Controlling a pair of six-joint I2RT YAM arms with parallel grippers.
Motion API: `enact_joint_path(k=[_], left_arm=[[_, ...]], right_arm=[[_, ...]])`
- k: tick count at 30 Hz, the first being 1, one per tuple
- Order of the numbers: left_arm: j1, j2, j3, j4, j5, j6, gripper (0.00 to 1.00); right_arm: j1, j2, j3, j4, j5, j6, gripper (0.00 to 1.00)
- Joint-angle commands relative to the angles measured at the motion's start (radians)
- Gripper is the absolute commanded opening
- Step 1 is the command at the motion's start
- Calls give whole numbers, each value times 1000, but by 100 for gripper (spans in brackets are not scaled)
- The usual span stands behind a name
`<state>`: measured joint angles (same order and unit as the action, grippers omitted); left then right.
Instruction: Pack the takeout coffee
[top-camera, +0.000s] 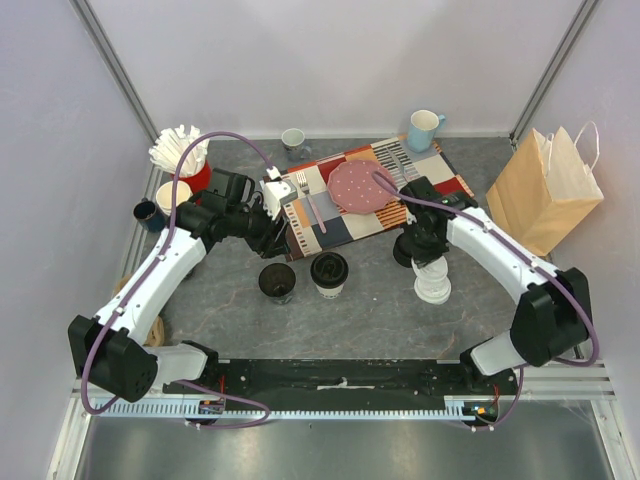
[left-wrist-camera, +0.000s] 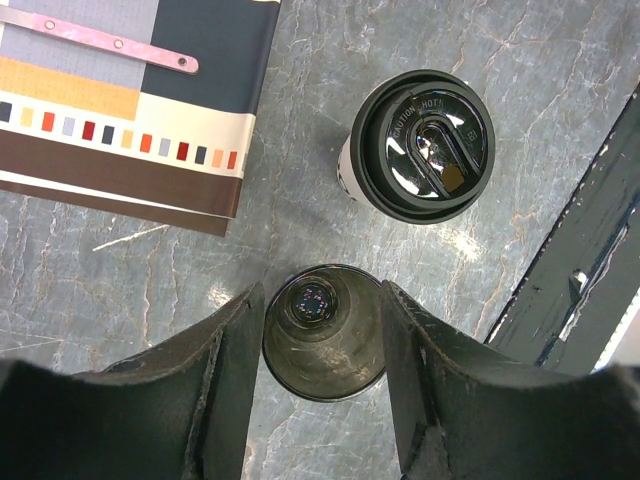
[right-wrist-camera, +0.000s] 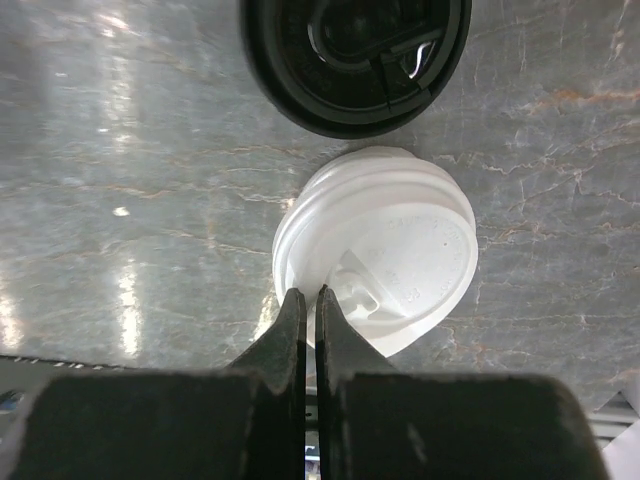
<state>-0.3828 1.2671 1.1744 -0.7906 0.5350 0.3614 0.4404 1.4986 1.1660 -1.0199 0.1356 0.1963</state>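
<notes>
Barely started tbh: cream cup (top-camera: 330, 290) has its black lid (top-camera: 329, 268), the black cup (top-camera: 277, 282) lower centre sits lidless below the open left tool (left-wrist-camera: 322, 300), right tool (right-wrist-camera: 309, 298) pinched shut at the white lid (right-wrist-camera: 375, 250), paper bag (top-camera: 545, 190) far right looks unused.

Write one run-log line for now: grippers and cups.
left gripper: open, pointed at lidless black cup | right gripper: shut at white lid rim | cream cup with black lid: on table, not packed
</notes>
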Motion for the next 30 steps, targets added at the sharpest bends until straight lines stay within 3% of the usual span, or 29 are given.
enact_joint_path(k=[1, 9, 13, 19, 23, 30], left_arm=[[1, -8, 47, -6, 22, 33, 56], [28, -6, 54, -6, -53, 13, 56], [88, -12, 50, -12, -69, 7, 56], [237, -43, 15, -32, -72, 11, 56], [358, -75, -21, -41, -64, 30, 56], [444, -94, -76, -35, -124, 42, 56]], right_arm=[[-2, -96, 107, -31, -92, -47, 0], [66, -224, 248, 1, -420, -187, 0], [219, -207, 333, 47, -470, -241, 0], [522, -28, 570, 29, -426, -391, 0], [610, 162, 707, -38, -387, -518, 0], [704, 448, 961, -144, -269, -612, 0]])
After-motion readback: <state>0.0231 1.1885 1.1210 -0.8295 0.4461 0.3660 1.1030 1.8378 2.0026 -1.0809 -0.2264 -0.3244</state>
